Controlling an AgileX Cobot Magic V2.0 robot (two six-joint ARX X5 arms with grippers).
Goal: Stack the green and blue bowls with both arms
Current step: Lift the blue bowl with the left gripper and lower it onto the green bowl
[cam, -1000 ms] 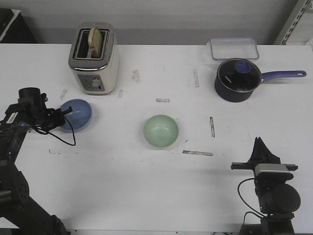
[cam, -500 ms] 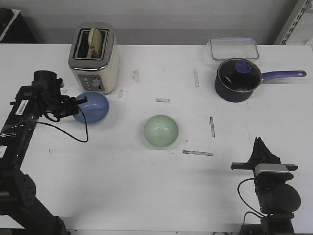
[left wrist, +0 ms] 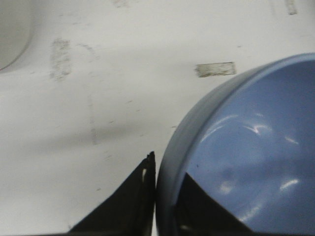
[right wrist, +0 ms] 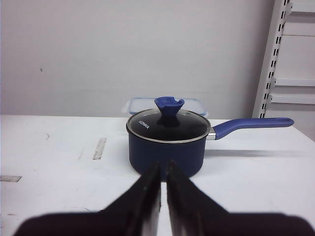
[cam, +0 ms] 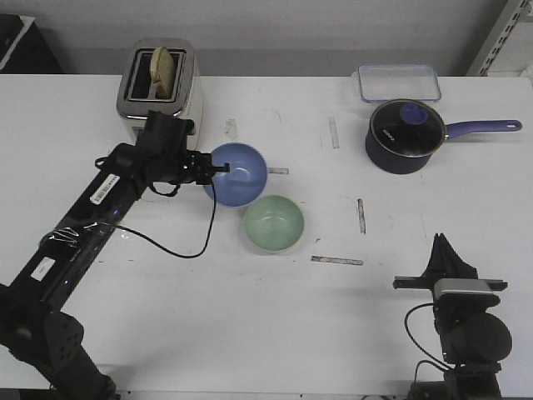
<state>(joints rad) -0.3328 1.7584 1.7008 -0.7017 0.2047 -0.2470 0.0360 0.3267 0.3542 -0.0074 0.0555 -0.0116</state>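
My left gripper (cam: 218, 167) is shut on the rim of the blue bowl (cam: 236, 173), holding it above the table just up and left of the green bowl (cam: 274, 222). In the left wrist view one finger sits outside the blue bowl (left wrist: 246, 147) and one inside, clamped on its rim at my left gripper (left wrist: 166, 169). The green bowl rests upright and empty at the table's middle. My right gripper (cam: 441, 247) stays raised near the front right edge, shut and empty; it also shows in the right wrist view (right wrist: 163, 169).
A cream toaster (cam: 160, 100) with toast stands at the back left, right behind my left arm. A navy lidded saucepan (cam: 405, 136) with a long handle and a clear container (cam: 399, 82) stand at the back right. Tape marks dot the table.
My left arm has swung right and forward, carrying the blue bowl from the left side, past the toaster, to just beside the green bowl. The right arm has not moved.
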